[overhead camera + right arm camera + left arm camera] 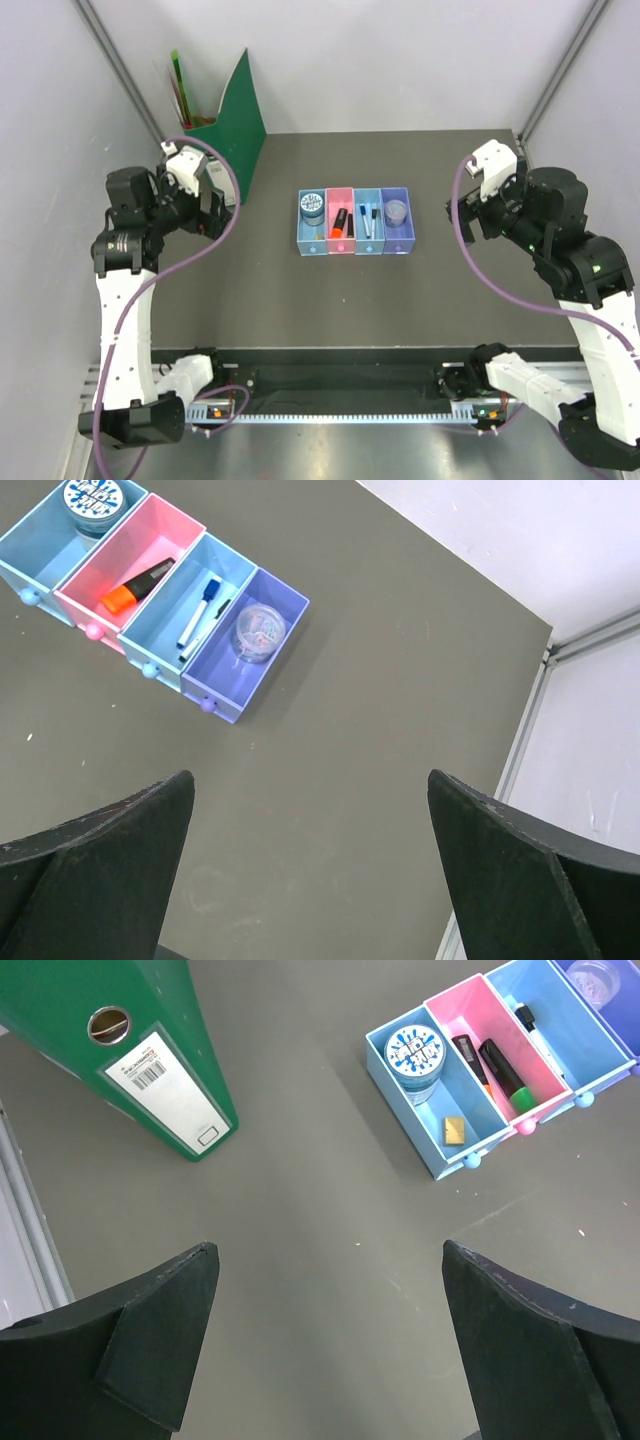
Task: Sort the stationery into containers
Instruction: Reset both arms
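Four trays stand in a row at mid-table: blue [312, 249], pink [340, 250], light blue [368, 250] and purple [398, 248]. A bluish tub [418, 1052] and a small yellow piece [455, 1130] lie in the blue tray. The pink tray holds an orange-and-black highlighter [135, 587] and a green-capped marker [505, 1070]. A white pen with a blue cap [197, 610] lies in the light blue tray. A clear tub [260, 632] sits in the purple one. My left gripper [328, 1245] hovers open left of the trays. My right gripper [310, 773] hovers open to their right. Both are empty.
A tall green file folder [242, 110] stands at the back left, with coloured sheets [193, 125] inside it. Grey walls close in the dark table [330, 300] on three sides. A metal rail [340, 415] runs along the near edge between the arm bases.
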Robot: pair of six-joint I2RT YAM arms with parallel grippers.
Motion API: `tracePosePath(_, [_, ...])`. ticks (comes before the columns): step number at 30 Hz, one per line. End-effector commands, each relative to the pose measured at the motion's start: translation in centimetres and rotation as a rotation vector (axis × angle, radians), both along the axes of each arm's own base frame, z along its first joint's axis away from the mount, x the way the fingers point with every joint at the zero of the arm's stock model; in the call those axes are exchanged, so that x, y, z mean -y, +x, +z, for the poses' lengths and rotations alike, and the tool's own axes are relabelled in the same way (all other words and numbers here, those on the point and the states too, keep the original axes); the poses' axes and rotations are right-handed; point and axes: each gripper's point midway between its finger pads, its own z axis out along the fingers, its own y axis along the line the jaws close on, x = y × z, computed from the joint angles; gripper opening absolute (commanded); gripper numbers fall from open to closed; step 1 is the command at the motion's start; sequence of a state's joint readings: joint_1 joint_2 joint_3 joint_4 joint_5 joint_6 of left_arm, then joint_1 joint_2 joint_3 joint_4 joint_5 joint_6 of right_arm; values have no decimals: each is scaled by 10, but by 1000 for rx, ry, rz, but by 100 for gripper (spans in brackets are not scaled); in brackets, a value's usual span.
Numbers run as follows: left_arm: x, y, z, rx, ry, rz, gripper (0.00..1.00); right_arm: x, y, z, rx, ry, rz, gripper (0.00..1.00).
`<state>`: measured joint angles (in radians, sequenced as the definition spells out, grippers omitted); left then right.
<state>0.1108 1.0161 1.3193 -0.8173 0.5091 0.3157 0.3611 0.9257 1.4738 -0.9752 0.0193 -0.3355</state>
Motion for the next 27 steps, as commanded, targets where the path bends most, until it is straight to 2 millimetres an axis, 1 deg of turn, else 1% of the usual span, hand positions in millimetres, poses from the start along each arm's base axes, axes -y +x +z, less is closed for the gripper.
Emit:
tracePosePath(1, [2, -4, 11, 45, -7, -9, 98, 6, 0, 15, 37, 22, -34, 100])
tracePosePath(4, [1, -5, 12, 48, -2, -10, 98, 5, 1, 15, 42, 17, -33, 100])
tracePosePath(11, [2, -7, 11, 47, 0, -13, 98, 8, 6, 25, 70, 3, -41, 100])
tracePosePath(27, [4, -7, 9, 45, -7, -21, 98, 5, 13, 25, 76, -6, -31, 100])
